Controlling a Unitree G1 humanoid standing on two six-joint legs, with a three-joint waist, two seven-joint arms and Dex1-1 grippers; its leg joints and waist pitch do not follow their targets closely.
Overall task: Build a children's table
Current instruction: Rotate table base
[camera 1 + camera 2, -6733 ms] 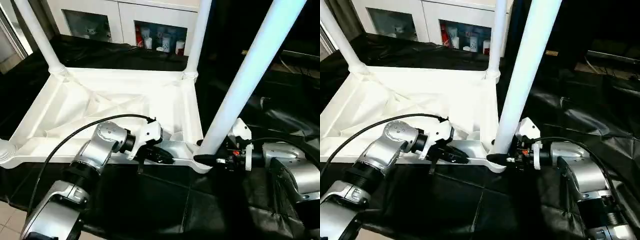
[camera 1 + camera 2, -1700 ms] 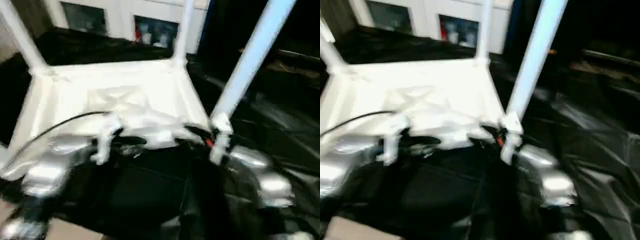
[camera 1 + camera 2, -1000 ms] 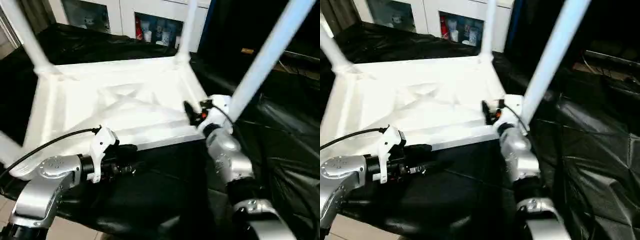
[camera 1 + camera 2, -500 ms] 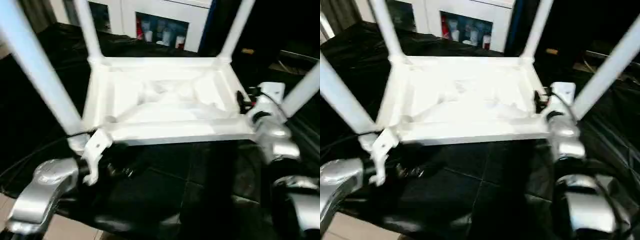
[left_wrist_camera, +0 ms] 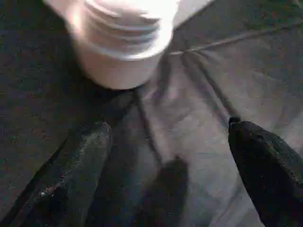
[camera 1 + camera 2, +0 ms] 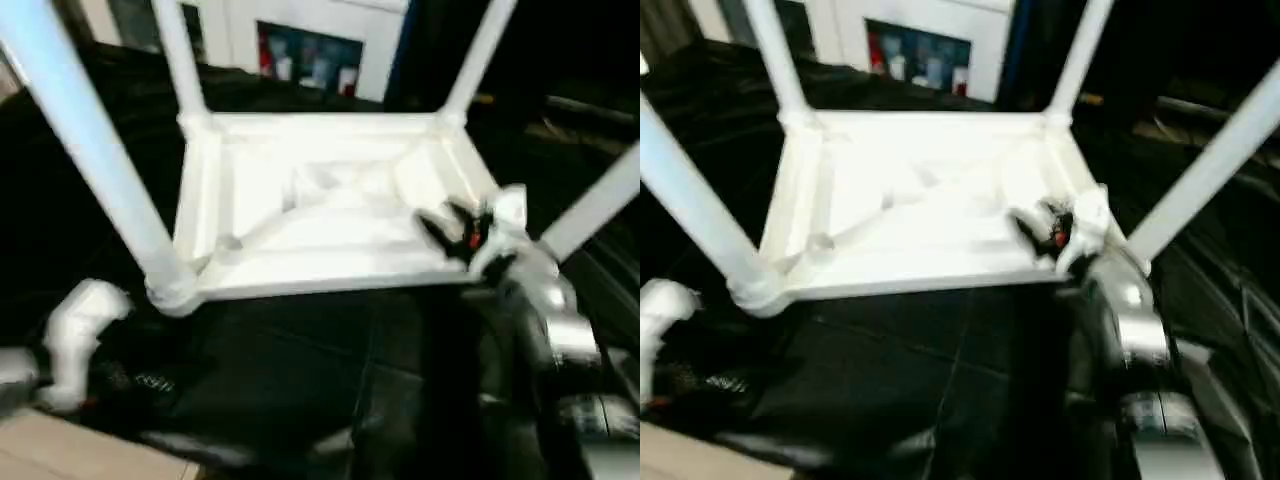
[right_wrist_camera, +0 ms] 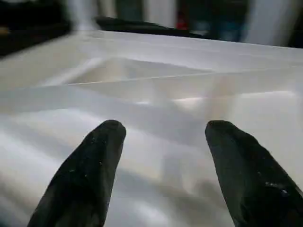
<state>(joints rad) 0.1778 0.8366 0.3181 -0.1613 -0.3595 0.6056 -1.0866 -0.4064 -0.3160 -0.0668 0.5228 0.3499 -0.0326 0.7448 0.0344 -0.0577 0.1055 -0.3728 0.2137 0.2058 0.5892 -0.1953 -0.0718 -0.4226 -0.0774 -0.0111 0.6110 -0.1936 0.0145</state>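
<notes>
Four legs stand up from the upturned children's table [image 6: 330, 215] on the black-draped work table [image 6: 290, 370].

My left gripper [image 5: 170, 156] hangs low at my left, off the table's near-left corner, its two black fingers [image 5: 80, 161] spread wide with nothing between them; just past them sits the rounded corner socket [image 5: 120, 42] on the black cloth. The near-left leg [image 6: 95, 160] rises from that socket, tilting up and to the left. The tabletop [image 6: 930, 210] lies underside up in the middle of the cloth, ribs showing, with the two far legs [image 6: 180, 60] upright behind it. My right gripper [image 7: 161, 142] reaches over the near-right part of the underside, fingers [image 7: 94, 161] parted and empty above the white ribs, and the fourth leg [image 6: 1205, 170] slants up just beside that wrist.
</notes>
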